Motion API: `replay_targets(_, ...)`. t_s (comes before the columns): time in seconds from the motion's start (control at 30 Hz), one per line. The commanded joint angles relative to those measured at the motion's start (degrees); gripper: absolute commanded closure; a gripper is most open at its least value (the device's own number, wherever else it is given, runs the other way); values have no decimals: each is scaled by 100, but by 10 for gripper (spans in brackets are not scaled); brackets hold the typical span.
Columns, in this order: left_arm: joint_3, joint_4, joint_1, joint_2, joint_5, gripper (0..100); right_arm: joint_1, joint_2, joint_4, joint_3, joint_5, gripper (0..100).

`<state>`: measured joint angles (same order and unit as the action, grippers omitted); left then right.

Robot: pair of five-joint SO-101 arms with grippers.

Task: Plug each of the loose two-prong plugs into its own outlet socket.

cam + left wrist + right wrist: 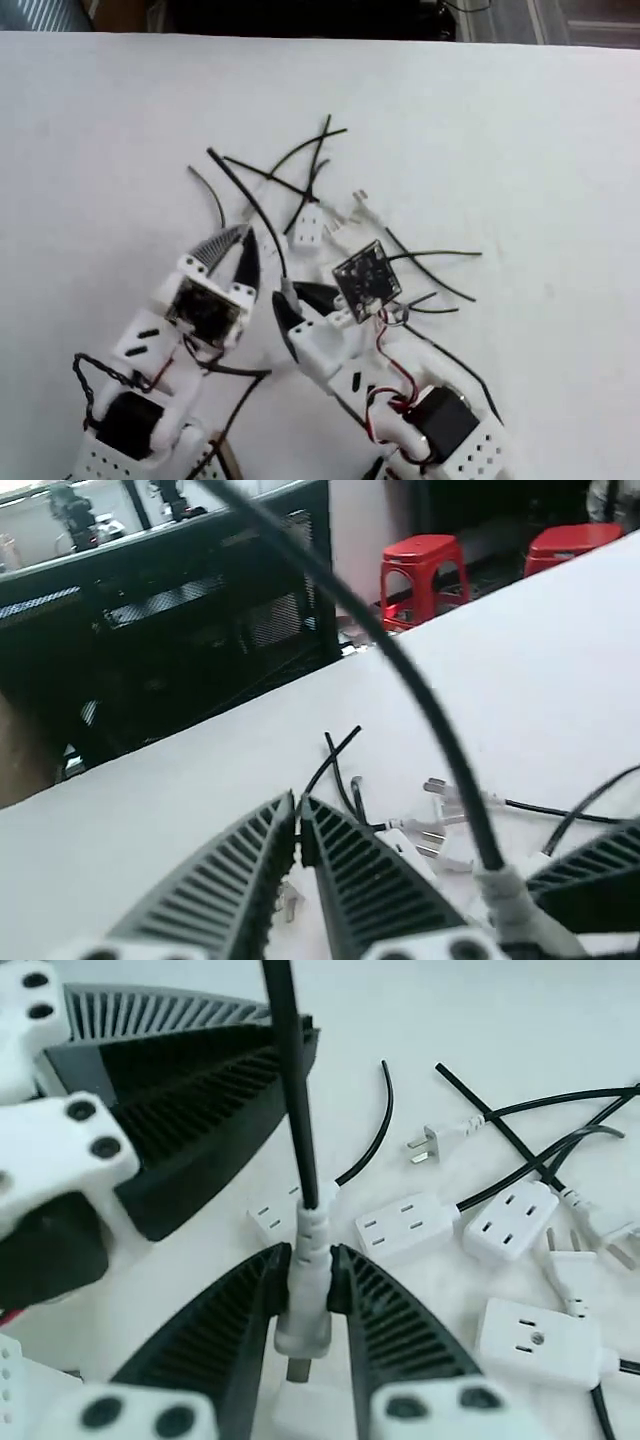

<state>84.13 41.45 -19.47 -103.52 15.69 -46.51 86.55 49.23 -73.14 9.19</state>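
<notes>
My right fingers pinch one plug, prongs down; my left fingers are nearly together, empty. Sockets just beyond the fingertips look unfilled, so I judge every plug remains.

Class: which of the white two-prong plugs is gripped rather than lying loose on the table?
The white plug on the black cable, clamped in the right claw; the other white plugs lie free on the white table.
</notes>
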Motion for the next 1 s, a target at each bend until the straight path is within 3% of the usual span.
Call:
replay_targets(0.0,-352,202,-453,-40,448,961,-48,84,40,26,9,981)
replay_targets(0.23,-352,202,-954,-40,1011,961,-101,84,13,-149,-229,981)
replay_targets(0.47,-378,211,-1437,-40,1073,962,-198,84,31,-167,-255,981)
replay_targets(0.67,-747,879,-1675,-40,1081,962,-189,101,22,-211,-255,981)
replay_targets(0.8,-879,1134,-1464,-40,1081,962,22,84,13,-211,-237,981)
replay_targets(0.97,-809,1600,-541,-31,1055,961,901,84,-4,-211,-202,981)
